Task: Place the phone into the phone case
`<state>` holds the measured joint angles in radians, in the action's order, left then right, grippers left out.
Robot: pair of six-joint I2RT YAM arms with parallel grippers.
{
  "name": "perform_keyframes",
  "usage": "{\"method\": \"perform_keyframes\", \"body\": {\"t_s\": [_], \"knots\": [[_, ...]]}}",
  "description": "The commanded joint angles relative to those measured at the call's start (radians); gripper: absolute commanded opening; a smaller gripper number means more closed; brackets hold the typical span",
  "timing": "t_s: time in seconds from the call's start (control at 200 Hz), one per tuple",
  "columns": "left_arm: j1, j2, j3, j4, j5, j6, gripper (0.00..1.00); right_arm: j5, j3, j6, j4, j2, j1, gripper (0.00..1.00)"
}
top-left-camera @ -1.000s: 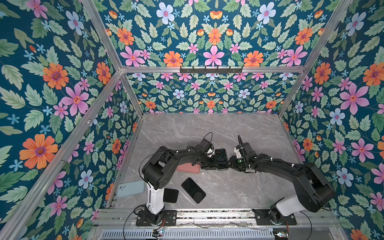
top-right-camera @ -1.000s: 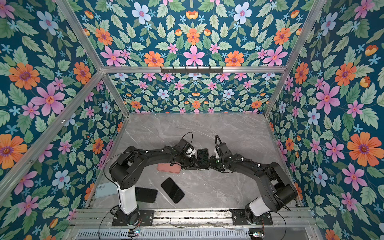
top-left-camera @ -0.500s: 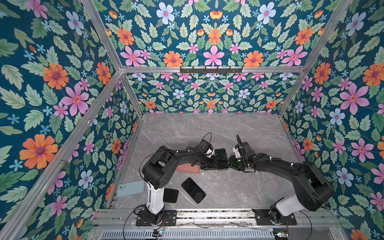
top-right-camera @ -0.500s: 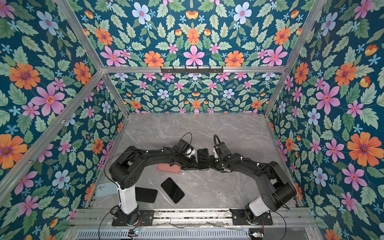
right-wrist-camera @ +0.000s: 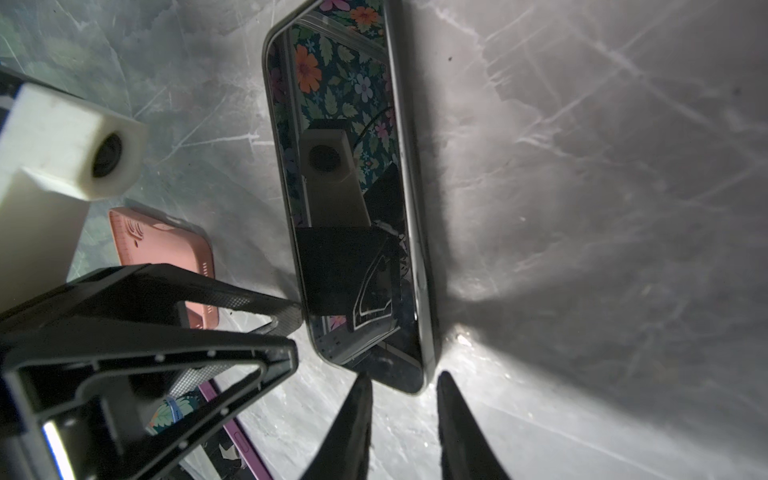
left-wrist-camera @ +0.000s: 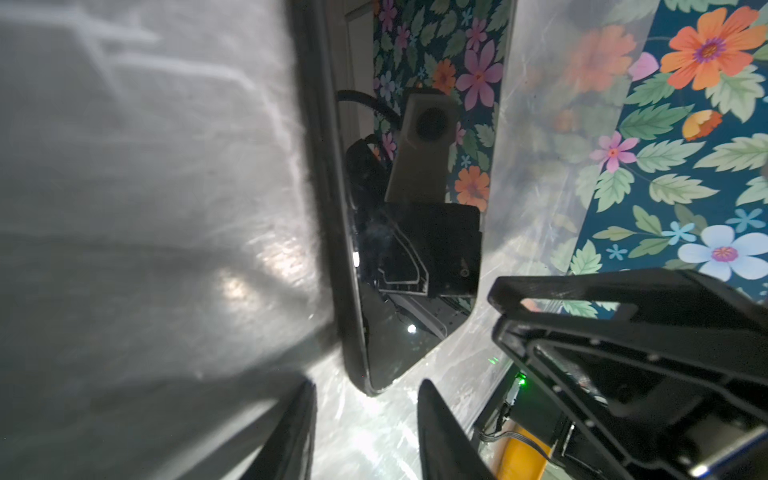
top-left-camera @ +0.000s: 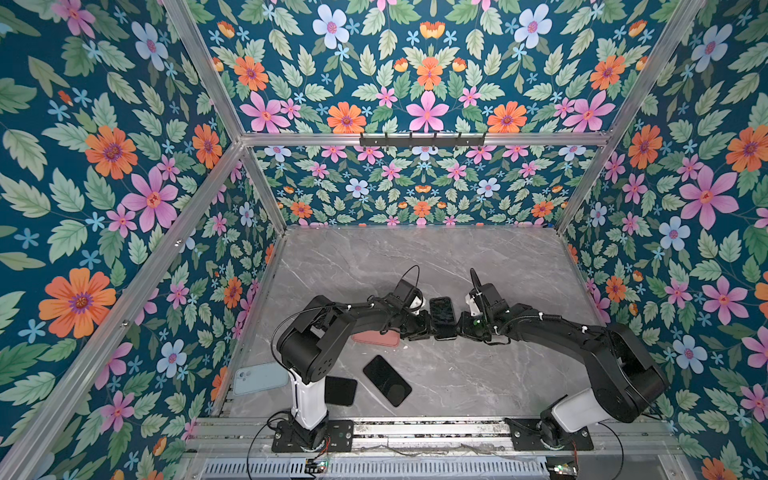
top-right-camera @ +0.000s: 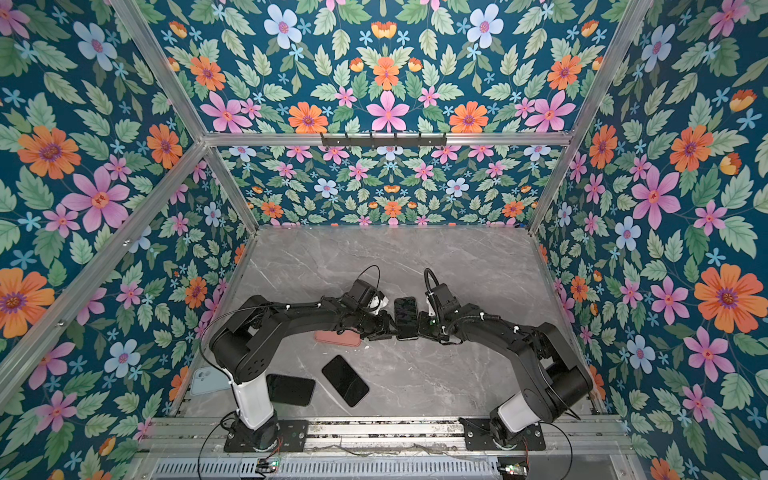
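Phone (top-left-camera: 442,316), glossy black, screen up

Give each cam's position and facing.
Top views: high above the arm bases, looking down at the table; both arms whole, left gripper and right gripper flanking the phone.
Left wrist: low over the table, looking along the phone; own fingertips, right gripper opposite.
Right wrist: same from the other side; own fingertips, left gripper, pink case.
Shared: phone in all views; each wrist view shows the other gripper.
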<state>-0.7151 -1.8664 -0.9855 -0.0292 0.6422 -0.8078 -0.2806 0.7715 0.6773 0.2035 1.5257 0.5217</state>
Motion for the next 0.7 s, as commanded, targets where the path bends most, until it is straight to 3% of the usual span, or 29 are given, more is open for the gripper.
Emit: {"method": "perform_keyframes", "body": {"t_s": [0.0, 0.695], "knots": [[0.004, -0.004, 0.005, 0.044, -0.001, -0.013, 0.43, 0.014, 0.004, -0.004, 0.002, 0.008, 0.004, 0.27], [0.005, -0.019, 0.054, 0.117, 0.024, -0.042, 0.39, -0.02, 0.013, 0.014, -0.036, 0.054, 0.035, 0.15]]}}
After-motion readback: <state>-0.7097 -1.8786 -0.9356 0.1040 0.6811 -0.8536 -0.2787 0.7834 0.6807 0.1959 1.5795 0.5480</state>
